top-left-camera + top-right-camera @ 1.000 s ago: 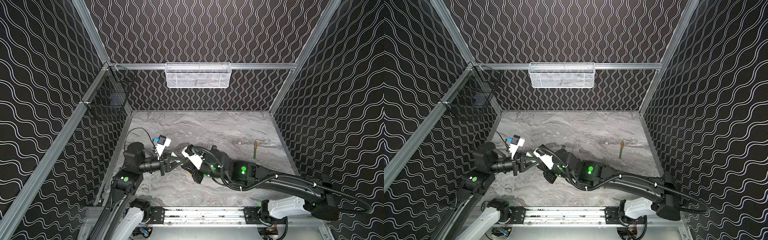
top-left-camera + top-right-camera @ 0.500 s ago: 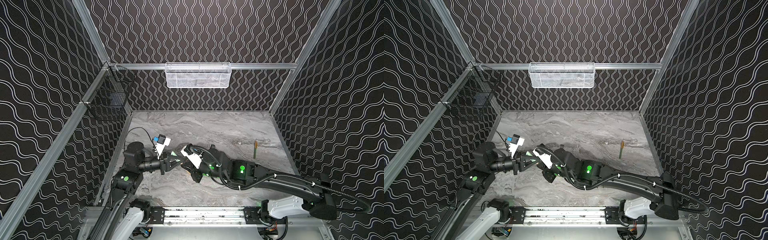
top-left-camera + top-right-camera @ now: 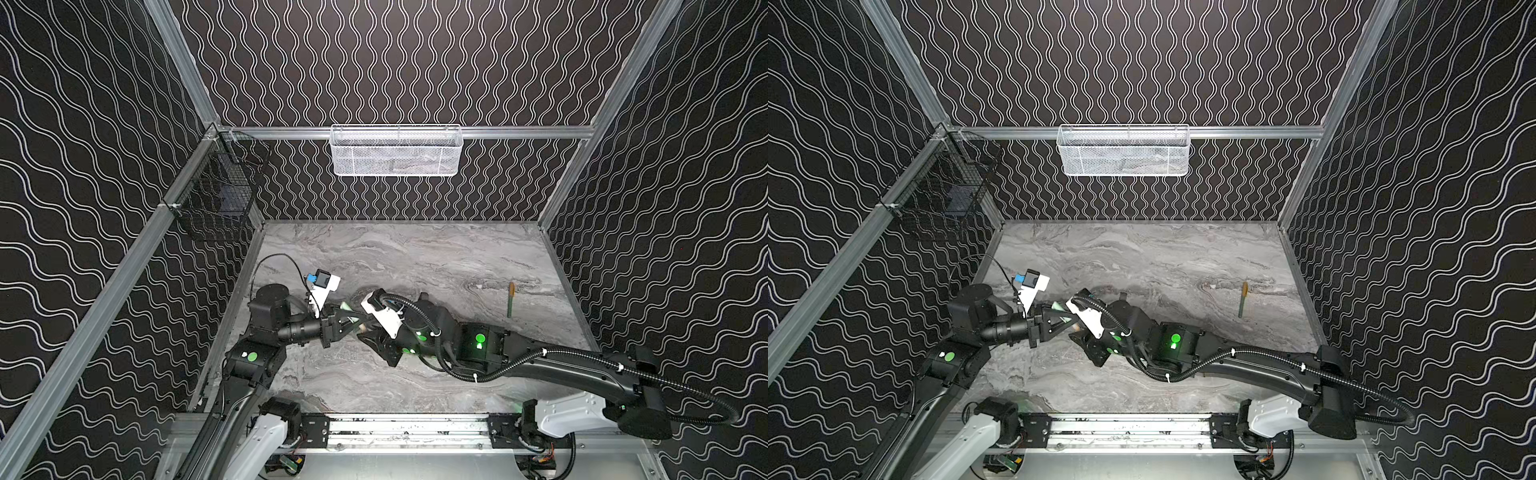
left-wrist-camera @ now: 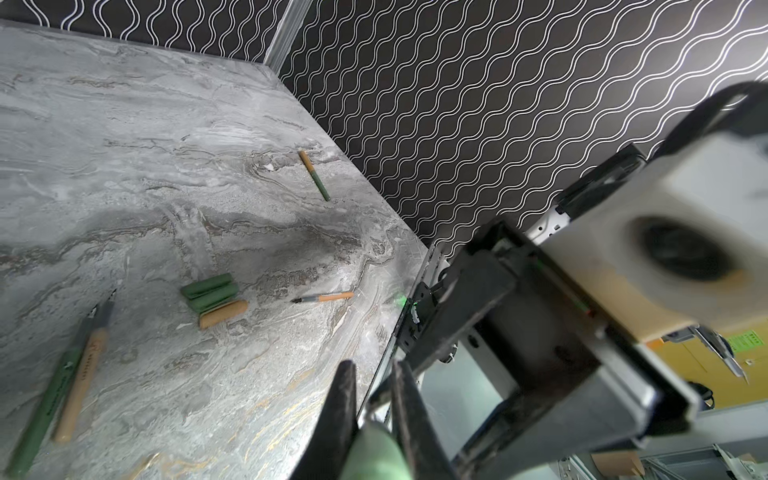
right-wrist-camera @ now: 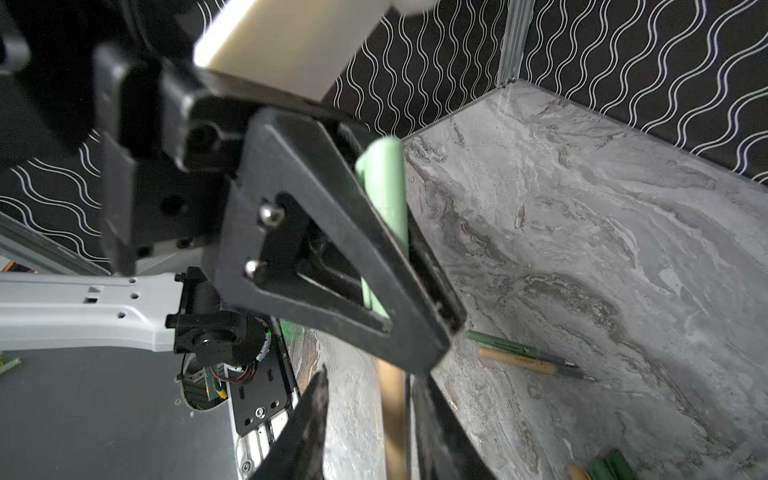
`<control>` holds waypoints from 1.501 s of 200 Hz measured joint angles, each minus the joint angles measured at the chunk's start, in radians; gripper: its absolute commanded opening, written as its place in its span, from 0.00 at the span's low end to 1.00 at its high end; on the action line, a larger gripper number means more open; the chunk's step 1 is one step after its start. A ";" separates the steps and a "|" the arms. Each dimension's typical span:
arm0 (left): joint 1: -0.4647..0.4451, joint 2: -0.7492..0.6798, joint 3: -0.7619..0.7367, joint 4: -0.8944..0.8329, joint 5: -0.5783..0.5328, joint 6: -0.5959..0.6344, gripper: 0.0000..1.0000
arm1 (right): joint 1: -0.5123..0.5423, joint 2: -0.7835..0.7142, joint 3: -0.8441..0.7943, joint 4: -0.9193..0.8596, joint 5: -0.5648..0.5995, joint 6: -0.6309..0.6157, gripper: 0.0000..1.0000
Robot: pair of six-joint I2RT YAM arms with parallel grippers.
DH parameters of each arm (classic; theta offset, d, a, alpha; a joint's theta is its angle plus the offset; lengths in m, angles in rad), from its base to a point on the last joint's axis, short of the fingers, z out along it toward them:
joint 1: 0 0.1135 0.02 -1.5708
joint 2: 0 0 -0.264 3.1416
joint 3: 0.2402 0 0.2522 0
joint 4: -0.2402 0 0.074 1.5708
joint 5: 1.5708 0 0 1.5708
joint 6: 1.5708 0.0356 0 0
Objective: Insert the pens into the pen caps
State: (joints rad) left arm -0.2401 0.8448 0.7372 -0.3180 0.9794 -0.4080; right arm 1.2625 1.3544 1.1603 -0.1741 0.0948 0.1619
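Observation:
My left gripper point(image 4: 372, 365) is shut on a pale green pen cap point(image 4: 376, 453), held above the table's left part; the cap point(image 5: 384, 187) also shows in the right wrist view. An orange-tan pen point(image 5: 392, 415) runs from behind the left fingers down between the jaws of my right gripper point(image 5: 370, 378). Those jaws stand apart, with the barrel close to one finger. In both top views the grippers point(image 3: 361, 322) point(image 3: 1073, 322) meet tip to tip. On the table lie a green pen point(image 4: 45, 399), an orange pen point(image 4: 81, 374), another orange pen point(image 4: 324, 297), two green caps point(image 4: 208, 291) and an orange cap point(image 4: 223, 313).
A green pen with an orange cap point(image 3: 510, 299) lies near the right wall. A white mesh basket point(image 3: 397, 151) hangs on the back wall and a black wire basket point(image 3: 220, 199) on the left wall. The metal rail point(image 3: 407, 428) runs along the front.
The right gripper's jaws have parted from around the orange pen. The left gripper stays shut on the green cap, and both arms have hardly moved.

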 measured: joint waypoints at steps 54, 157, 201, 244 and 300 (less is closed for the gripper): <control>0.003 -0.005 0.000 -0.002 -0.007 0.000 0.00 | -0.027 0.025 -0.040 0.000 -0.006 0.014 0.20; 0.013 -0.011 0.014 -0.050 -0.051 0.023 0.63 | -0.027 0.038 -0.023 -0.005 -0.075 0.003 0.00; 0.047 -0.034 0.024 -0.080 -0.101 0.035 0.63 | -0.027 0.050 -0.021 -0.011 -0.078 0.002 0.00; 0.071 -0.043 0.029 -0.100 -0.137 0.042 0.56 | -0.027 0.055 -0.021 -0.029 -0.073 0.002 0.00; 0.076 -0.040 0.029 -0.093 -0.097 0.031 0.03 | -0.024 0.050 -0.027 -0.053 -0.061 -0.006 0.00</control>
State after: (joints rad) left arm -0.1638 0.8043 0.7658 -0.4110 0.8829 -0.3775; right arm 1.2388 1.4044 1.1336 -0.2268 0.0334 0.1562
